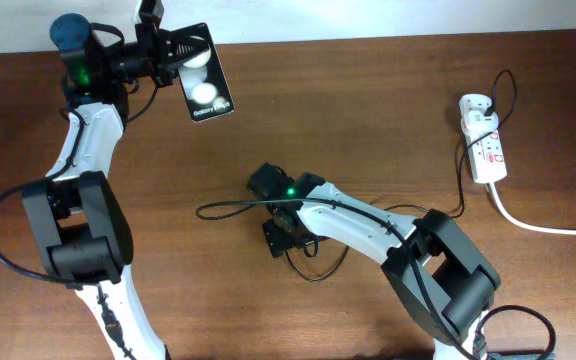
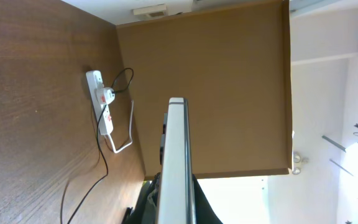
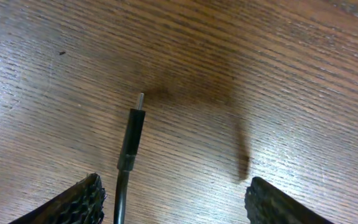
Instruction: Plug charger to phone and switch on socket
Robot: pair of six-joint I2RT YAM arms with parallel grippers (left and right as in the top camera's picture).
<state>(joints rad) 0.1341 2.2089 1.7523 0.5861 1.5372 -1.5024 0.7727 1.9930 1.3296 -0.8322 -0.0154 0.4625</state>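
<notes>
Edge-on phone (image 2: 176, 162) in left wrist view, screen hidden, charger (image 3: 132, 134) cable cut by bottom edge, socket (image 1: 485, 150) switches too small to read

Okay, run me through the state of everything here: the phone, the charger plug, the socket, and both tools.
phone: held up in the air, no cable in it.
left tool: shut on the phone.
right tool: open, gripping nothing.
charger plug: loose, not plugged into anything.
socket: adapter plugged in; switch position unreadable.
</notes>
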